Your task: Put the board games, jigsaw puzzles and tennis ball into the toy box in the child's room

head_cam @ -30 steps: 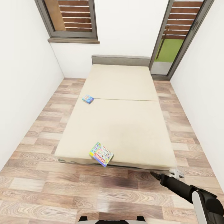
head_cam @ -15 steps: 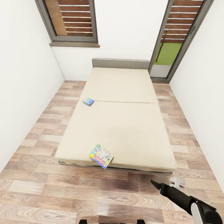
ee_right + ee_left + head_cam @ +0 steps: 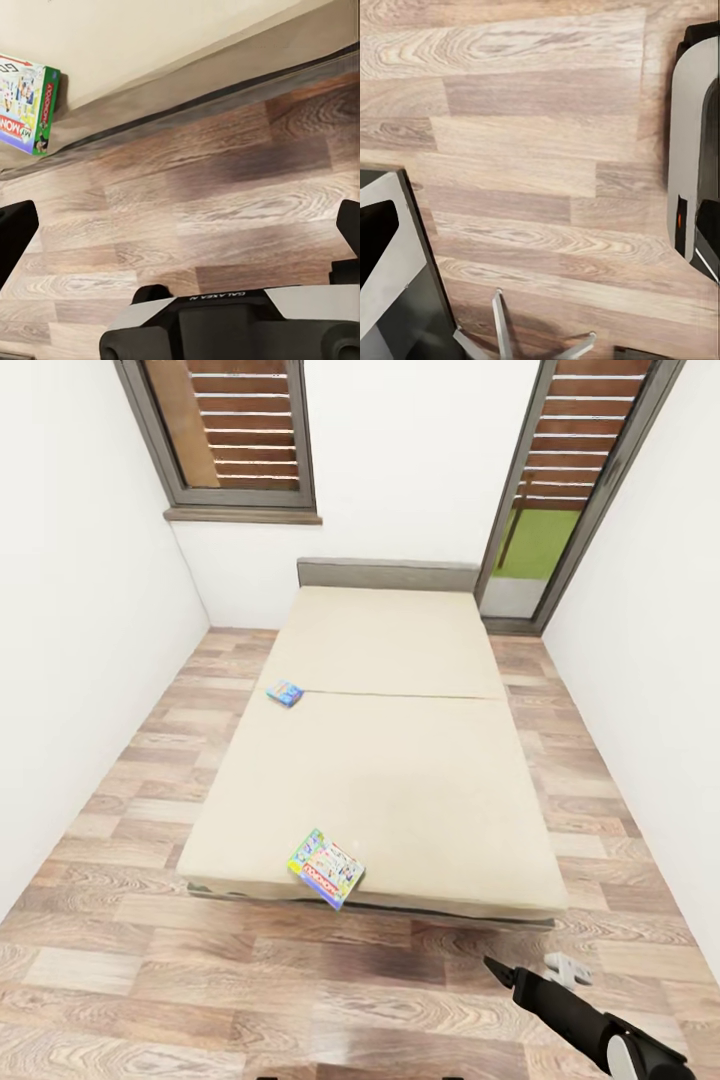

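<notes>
Facing the bed [image 3: 385, 760], the robot has its right tool [image 3: 180, 232] hanging low over the floor, fingers apart and empty. A pale green board game [image 3: 327, 868] overhangs the near edge; the small blue box [image 3: 286, 693] lies farther up, reachable from the bedside.

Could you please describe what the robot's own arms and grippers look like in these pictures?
The right arm is a slim black link ending in a white rounded joint. The right gripper has black fingers. The left gripper shows black fingers.
</notes>
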Tool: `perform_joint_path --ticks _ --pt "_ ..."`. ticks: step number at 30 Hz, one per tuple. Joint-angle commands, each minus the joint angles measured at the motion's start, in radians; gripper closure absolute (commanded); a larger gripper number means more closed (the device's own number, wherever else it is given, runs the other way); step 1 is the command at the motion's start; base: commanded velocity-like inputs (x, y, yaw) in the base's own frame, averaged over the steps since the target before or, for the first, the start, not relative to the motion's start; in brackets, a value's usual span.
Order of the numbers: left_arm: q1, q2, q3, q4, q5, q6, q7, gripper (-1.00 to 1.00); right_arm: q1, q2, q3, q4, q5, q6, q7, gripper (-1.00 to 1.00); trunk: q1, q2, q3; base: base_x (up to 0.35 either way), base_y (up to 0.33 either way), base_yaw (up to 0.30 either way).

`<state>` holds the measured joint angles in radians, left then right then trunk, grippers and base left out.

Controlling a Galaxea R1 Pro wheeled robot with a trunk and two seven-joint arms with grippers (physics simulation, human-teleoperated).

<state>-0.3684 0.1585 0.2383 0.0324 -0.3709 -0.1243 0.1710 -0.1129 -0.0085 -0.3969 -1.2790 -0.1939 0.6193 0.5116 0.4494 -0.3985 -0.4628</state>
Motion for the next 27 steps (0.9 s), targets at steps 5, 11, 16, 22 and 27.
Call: perform_joint_path --ticks 5,11,16,22,27 --pt "0.016 -0.017 0.008 0.003 -0.010 -0.006 0.000 -1.00 -0.001 0.000 -0.006 0.032 -0.005 -0.025 0.002 -1.00 0.001 -0.002 0.007 0.000 0.000 0.000" --pt "0.042 -0.063 0.008 0.003 -0.010 -0.007 -0.002 -1.00 -0.001 -0.001 -0.008 0.055 -0.006 -0.049 0.002 -1.00 0.001 -0.002 0.017 0.000 0.000 0.000" --pt "0.058 -0.099 0.008 0.003 -0.010 -0.007 -0.002 -1.00 -0.001 0.001 -0.008 0.060 -0.006 -0.058 0.001 -1.00 0.001 -0.002 0.025 0.000 0.000 0.000" --pt "0.070 -0.128 0.008 0.003 -0.009 -0.008 -0.002 -1.00 -0.001 0.002 -0.008 0.077 -0.006 -0.067 0.001 -1.00 0.001 -0.002 0.035 0.000 0.000 0.000" --pt "0.073 -0.132 0.009 0.003 -0.009 -0.008 -0.002 -1.00 -0.001 0.003 -0.008 0.087 -0.006 -0.069 0.001 -1.00 0.001 -0.002 0.043 0.000 0.000 0.009"
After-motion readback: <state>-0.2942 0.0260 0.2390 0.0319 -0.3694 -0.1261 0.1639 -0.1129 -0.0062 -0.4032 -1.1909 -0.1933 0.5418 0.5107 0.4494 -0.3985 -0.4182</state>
